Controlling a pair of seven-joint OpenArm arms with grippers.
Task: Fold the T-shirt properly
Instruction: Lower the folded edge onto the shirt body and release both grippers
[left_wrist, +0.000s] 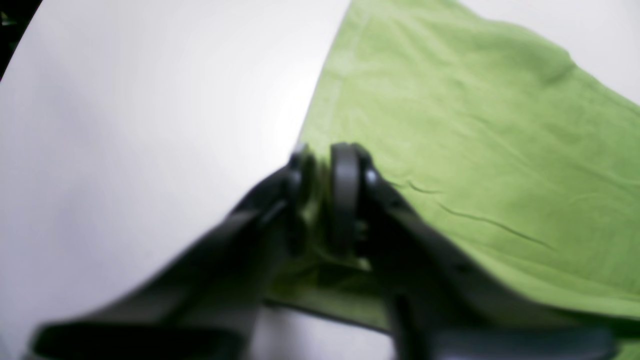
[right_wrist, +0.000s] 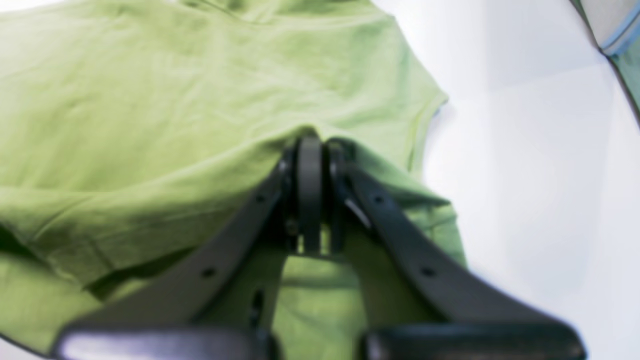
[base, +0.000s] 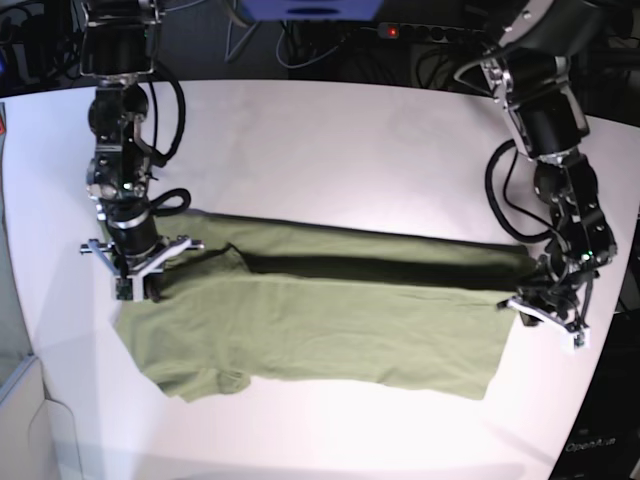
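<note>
Olive T-shirt (base: 330, 330) w/ one long fold across table (base: 330, 150); cross folds left. Right gripper (right_wrist: 311, 150) clamped on sleeve-end cloth; left gripper (left_wrist: 325, 160) slightly apart, grip unclear.

T-shirt (base: 330, 330): matt wrinkled cloth | table (base: 330, 160): smooth, white

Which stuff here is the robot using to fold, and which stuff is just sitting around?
For the job:
- T-shirt, green, partly folded
- right gripper, pinched shut on the T-shirt
- left gripper, at the other end's edge, cloth between its jaws

Just there:
- white table
- cables behind the table
</note>
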